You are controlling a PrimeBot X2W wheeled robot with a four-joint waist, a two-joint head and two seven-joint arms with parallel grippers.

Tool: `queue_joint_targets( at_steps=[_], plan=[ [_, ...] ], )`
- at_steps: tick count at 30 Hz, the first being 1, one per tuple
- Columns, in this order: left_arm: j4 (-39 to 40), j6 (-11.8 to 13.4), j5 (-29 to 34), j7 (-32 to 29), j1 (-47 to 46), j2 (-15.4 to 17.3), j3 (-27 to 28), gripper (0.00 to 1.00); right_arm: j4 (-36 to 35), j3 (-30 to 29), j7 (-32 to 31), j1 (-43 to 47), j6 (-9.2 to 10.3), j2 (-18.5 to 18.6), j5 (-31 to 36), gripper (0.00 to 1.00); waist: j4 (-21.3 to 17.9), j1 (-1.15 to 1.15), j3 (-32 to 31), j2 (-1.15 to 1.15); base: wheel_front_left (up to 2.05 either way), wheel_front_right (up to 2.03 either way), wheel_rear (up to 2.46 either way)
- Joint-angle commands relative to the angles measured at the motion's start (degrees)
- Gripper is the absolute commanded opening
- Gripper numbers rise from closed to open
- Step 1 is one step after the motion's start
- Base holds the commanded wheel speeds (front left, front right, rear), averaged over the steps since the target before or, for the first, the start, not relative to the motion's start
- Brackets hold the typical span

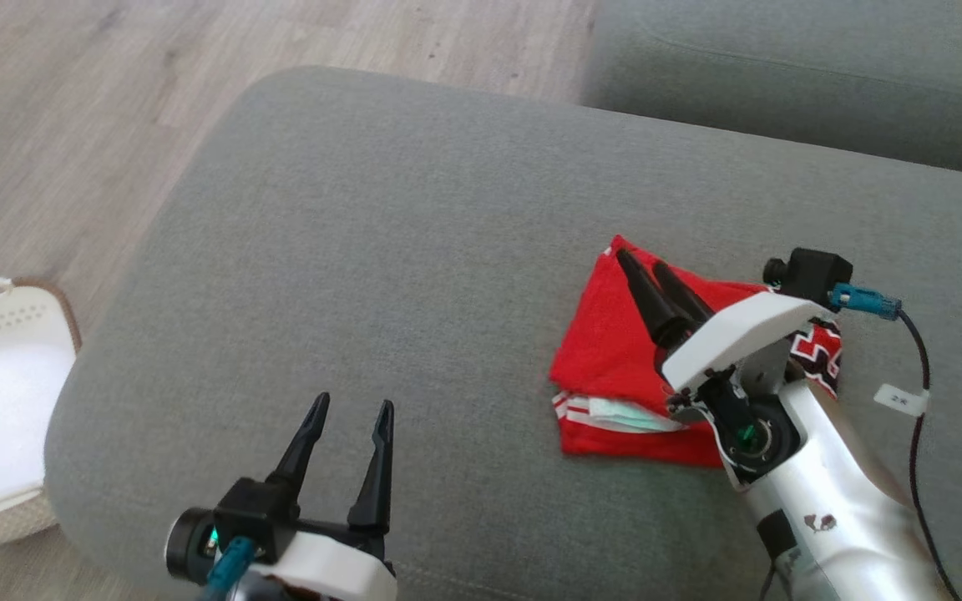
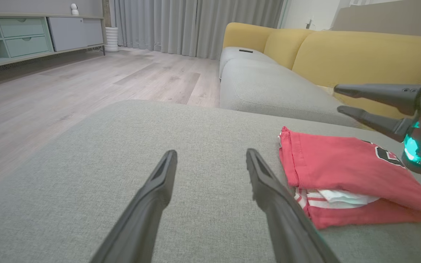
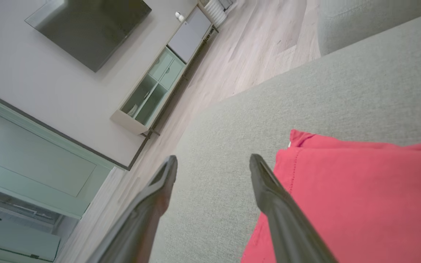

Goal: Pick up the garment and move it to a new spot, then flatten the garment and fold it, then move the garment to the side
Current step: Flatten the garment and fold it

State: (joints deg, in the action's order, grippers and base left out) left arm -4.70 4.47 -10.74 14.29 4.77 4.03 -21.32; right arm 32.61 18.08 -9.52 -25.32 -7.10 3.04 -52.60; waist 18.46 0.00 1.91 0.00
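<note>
While the right gripper (image 1: 638,260) hovers over the red shirt (image 1: 615,367), its two dark fingers are spread apart with nothing between them, so it's released and not grabbing anything. From the left wrist view the fingers look to be clear of the fabric, just above its far end.

The shirt itself lies folded into a compact packet on the right part of the big gray sofa cushion (image 1: 414,250). Top layer is plain red. On the near side a white-striped edge and a pale bit of inner fabric peek out between the layers. A black-and-white logo shows at the right end, partly hidden by the robot's forearm.

Left gripper (image 1: 354,401) sits low near the front edge of the cushion, off to the shirt's left and not touching it. Fingers are wide apart, empty, pointing across the cushion.

Other stuff around: a white perforated laundry basket (image 1: 9,321) on the wood floor (image 1: 72,100) right by the cushion's left end, and a second gray seat (image 1: 782,75) beyond the first. The left wrist view also catches yellow back cushions (image 2: 360,54) behind that seat.
</note>
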Motion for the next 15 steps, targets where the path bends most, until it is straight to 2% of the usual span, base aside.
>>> queue_joint_targets(
  at_steps=[1, 8, 15],
  plan=[
    [1.59, -0.06, 0.28, 0.71, -1.69, -0.64, 2.36, 1.00, -2.40, 1.31, 1.43, -2.72, -0.39, -0.16, 0.35, 1.00, -1.40, 0.00, -0.68, 0.00, 0.00, 0.00, 0.00],
    [1.63, 0.67, -0.67, 0.71, 0.07, -0.76, 4.76, 1.00, -7.57, -3.41, 5.26, 3.15, -0.39, 0.97, 8.33, 1.00, -6.35, 0.00, -3.82, 0.00, 0.00, 0.00, 0.00],
    [1.69, 0.73, -1.40, 0.71, 0.80, -0.50, 7.49, 1.00, -13.44, -5.04, 9.58, 11.06, -0.39, 4.83, 13.23, 1.00, -10.90, 0.00, -5.03, 0.00, 0.00, 0.00, 0.00]
  ],
)
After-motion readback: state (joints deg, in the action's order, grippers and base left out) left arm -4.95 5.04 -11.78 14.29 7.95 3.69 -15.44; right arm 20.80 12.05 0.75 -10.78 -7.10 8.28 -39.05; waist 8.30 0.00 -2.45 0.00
